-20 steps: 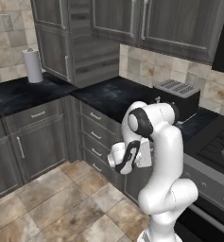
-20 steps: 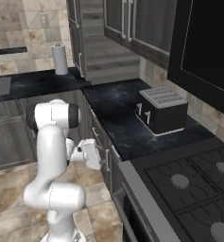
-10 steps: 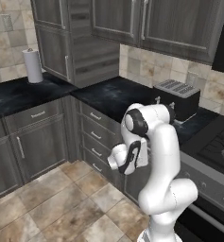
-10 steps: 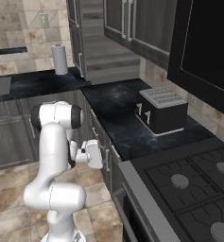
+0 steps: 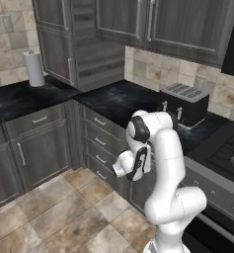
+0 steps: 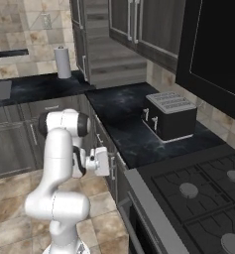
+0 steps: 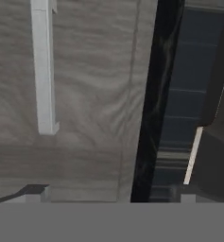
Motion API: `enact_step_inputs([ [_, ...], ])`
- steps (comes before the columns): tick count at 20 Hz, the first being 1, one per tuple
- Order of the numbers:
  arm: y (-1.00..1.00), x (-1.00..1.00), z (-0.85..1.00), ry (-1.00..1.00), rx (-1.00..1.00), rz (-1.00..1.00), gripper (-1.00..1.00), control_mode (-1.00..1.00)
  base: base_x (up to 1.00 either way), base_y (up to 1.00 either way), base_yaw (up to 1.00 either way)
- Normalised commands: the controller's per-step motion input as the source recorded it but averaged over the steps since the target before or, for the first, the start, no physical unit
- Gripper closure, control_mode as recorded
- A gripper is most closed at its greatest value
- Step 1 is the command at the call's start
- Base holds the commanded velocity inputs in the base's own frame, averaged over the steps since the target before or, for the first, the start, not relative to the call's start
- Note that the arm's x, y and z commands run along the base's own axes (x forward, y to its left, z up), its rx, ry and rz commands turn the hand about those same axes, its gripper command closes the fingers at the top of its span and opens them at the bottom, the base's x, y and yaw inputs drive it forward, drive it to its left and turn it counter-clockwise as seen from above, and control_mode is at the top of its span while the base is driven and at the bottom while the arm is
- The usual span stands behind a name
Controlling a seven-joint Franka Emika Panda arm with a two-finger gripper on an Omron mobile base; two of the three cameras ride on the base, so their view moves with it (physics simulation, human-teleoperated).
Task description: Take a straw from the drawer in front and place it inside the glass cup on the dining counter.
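The drawer (image 7: 94, 94) is shut. Its dark grey woodgrain front fills most of the hand view, and its silver bar handle (image 7: 43, 71) runs up the left of that rolled picture. The straw is presumably inside, so nothing can be taken out until the front is pulled. Over the last second the folded arm has eased its hand a little closer to the stack of drawers (image 5: 97, 148) under the black marbled counter (image 5: 113, 99), while the base views have stayed put. I read that as the final approach to the handle, with the task barely begun. The gripper (image 7: 108, 196) is spread as wide as it goes and holds nothing, its dark fingertips (image 7: 35, 191) rising at the bottom of the hand view. It faces the drawer front squarely and close but is not touching it. The handle sits off toward the left fingertip's side, not centred between the jaws, so the hand probably needs to shift sideways before it can close round the bar. Beyond the drawer's edge is the black counter's edge, with shadowed surfaces past it. On the counter above stands a toaster (image 5: 183, 104), with a paper towel roll (image 5: 34, 69) well apart along the other leg.
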Motion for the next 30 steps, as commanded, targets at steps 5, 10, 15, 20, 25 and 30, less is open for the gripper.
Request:
enact_step_inputs([
  [5, -0.07, 0.38, -0.25, 0.0, 0.08, 0.06, -1.0, -1.0, 0.0, 0.0, 0.0],
  [10, -0.22, 0.33, -0.25, 0.03, 0.09, 0.07, -1.0, -1.0, 0.0, 0.0, 0.0],
  [15, -0.28, 0.31, -0.28, 0.05, 0.09, 0.08, -1.0, -1.0, 0.0, 0.0, 0.0],
  [20, -0.19, 0.41, -0.22, 0.06, 0.07, 0.06, -1.0, -1.0, 0.0, 0.0, 0.0],
  [25, -0.12, 0.44, -0.18, 0.06, 0.05, 0.06, -1.0, -1.0, 0.0, 0.0, 0.0],
  [30, -0.14, 0.33, -0.15, 0.06, 0.06, 0.07, 1.0, -1.0, 0.0, 0.0, 0.0],
])
